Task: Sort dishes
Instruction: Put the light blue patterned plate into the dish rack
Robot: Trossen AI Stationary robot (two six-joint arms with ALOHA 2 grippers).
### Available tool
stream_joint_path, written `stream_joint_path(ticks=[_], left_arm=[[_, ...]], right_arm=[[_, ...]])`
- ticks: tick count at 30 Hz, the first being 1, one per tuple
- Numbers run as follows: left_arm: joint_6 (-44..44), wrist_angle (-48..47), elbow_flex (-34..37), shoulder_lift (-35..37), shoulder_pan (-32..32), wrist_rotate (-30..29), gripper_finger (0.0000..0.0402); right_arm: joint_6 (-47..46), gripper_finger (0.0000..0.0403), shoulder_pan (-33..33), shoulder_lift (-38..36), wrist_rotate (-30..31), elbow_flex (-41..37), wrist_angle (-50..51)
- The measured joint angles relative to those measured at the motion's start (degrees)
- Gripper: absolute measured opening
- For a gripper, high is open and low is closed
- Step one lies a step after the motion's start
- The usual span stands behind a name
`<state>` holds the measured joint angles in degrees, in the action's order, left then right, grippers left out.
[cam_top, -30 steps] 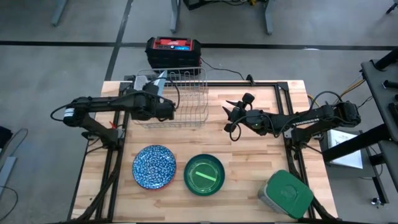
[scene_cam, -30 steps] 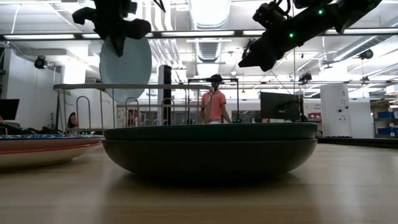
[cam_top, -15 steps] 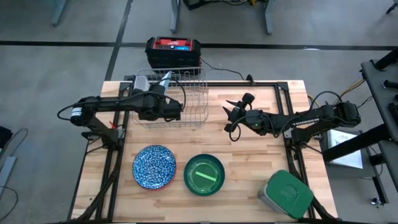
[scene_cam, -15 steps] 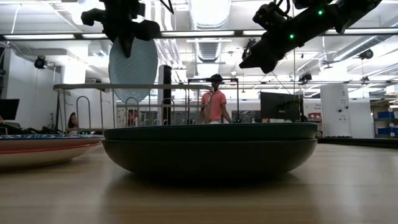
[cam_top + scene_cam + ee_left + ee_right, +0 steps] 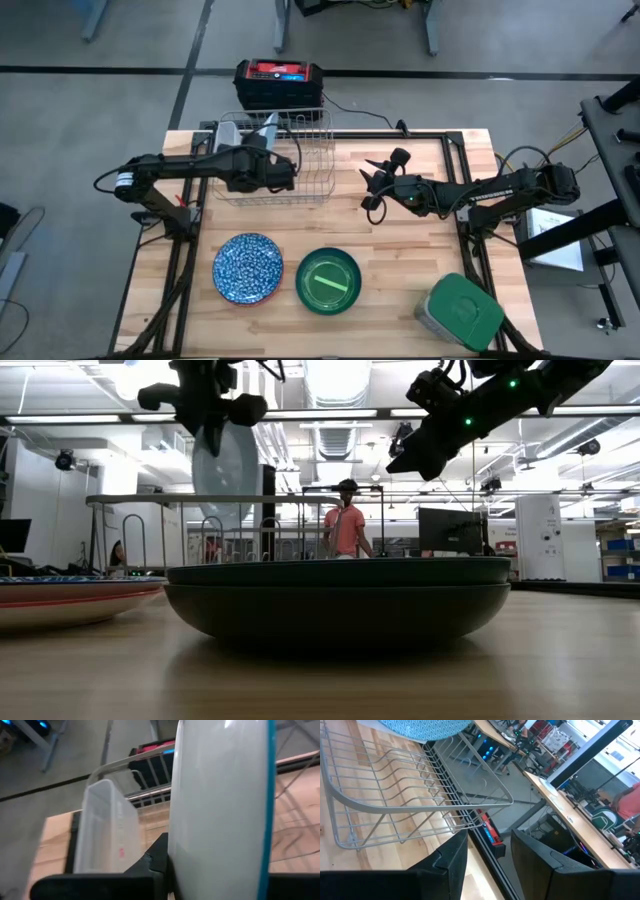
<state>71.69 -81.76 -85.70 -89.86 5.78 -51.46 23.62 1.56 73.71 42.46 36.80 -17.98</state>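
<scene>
We see the left gripper (image 5: 212,428) pinching a light blue plate (image 5: 226,470) by its top edge, standing upright (on edge) above the wire rack (image 5: 290,160). The right gripper (image 5: 372,190) hangs over the counter (image 5: 400,250), fingers spread.

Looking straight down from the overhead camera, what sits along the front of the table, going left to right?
Blue patterned plate → dark green bowl → grey container with a green lid.
</scene>
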Motion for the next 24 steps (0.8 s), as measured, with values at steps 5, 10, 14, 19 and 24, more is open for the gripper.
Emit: stream_joint_path(ticks=[5, 10, 14, 19, 24], left_arm=[[1.43, 0.14, 0.31, -1.86, 0.05, 0.03, 0.0028], [2.89, 0.15, 0.33, -4.85, 0.05, 0.4, 0.0028], [3.49, -0.25, 0.33, -6.56, 0.28, 1.29, 0.0027], [4.35, -0.3, 0.33, -7.39, 0.39, 1.44, 0.0027], [5.16, -0.29, 0.33, -7.61, 0.42, 1.49, 0.0027]], right_arm=[[0.17, 0.0137, -0.02, 0.0, -0.02, 0.0, 0.08], [0.03, 0.013, 0.0, 0.0, -0.07, 0.0, 0.83], [0.02, 0.0129, 0.0, 0.0, -0.13, 0.0, 1.13], [0.02, 0.0138, -0.02, 0.0, -0.41, 0.0, 1.25], [0.26, 0.0142, -0.02, 0.0, -0.42, 0.0, 1.25]])
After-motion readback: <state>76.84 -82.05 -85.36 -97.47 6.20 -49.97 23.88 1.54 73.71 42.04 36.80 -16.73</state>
